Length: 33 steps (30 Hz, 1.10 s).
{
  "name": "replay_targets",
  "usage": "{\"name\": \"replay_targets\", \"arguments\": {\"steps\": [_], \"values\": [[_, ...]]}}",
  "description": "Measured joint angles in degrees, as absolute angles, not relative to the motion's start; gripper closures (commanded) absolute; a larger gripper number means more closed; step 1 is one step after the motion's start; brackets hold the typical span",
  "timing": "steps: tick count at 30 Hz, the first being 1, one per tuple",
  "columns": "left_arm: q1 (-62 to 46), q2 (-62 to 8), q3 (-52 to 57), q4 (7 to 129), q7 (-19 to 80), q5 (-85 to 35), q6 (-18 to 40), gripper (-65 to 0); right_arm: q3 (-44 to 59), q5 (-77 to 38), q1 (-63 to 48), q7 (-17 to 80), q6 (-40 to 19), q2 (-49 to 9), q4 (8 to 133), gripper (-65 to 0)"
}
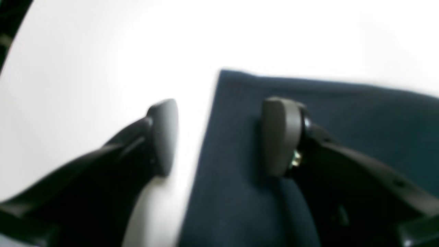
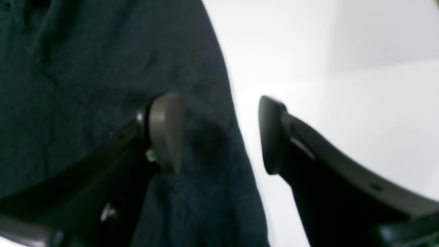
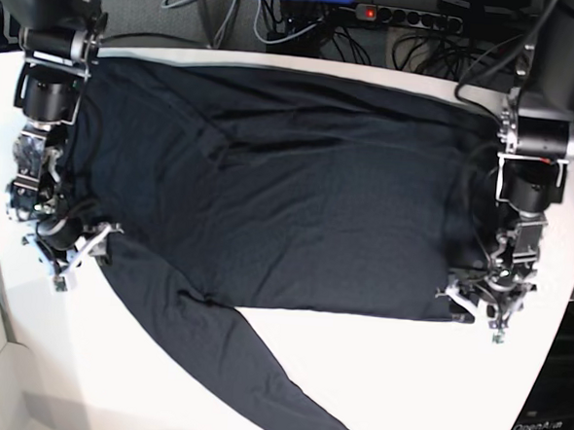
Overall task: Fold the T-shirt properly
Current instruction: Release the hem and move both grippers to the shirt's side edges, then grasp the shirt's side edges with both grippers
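Long-sleeved shirt (image 3: pixel 288 191) lies crosswise, sleeve (image 3: pixel 257 379) trailing toward cam.

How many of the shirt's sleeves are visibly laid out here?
1: a sleeve of the long-sleeved shirt trails toward the table's front edge. The other may be folded under.

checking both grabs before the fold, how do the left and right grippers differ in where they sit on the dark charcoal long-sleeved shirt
The left gripper straddles the dark charcoal long-sleeved shirt at a bottom corner of its body; the right gripper straddles the opposite side edge, where a sleeve trails down the white table. Both are open, one finger over cloth, one over table.
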State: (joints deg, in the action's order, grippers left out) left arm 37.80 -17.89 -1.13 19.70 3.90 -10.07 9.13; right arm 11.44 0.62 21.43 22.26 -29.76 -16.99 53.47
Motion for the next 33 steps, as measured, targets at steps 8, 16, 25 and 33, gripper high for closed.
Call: {"name": "replay_targets", "arguments": {"steps": [8, 16, 25, 33], "values": [[37.36, -16.99, -1.19, 17.17, 0.67, -10.07, 8.62, -37.5, 11.46, 0.64, 21.39, 22.48, -29.76, -16.99, 53.52, -35.2], [37.67, -16.64, -0.91, 14.33, -1.8, -10.87, 8.84, -37.5, 11.57, 0.67, 19.64, 22.52, -29.78, -17.1, 53.6, -35.2], [37.78, -16.62, -0.86, 12.58, -4.16, -10.87, 8.84, -37.5, 11.55, 0.64, 19.97, 22.46, -29.76, -17.12, 53.63, -35.2], [38.17, -16.53, -0.84, 7.46, -10.39, -10.98, 8.95, -24.2, 11.57, 0.64, 19.99, 22.48, -29.76, -17.12, 53.63, -35.2]]}}
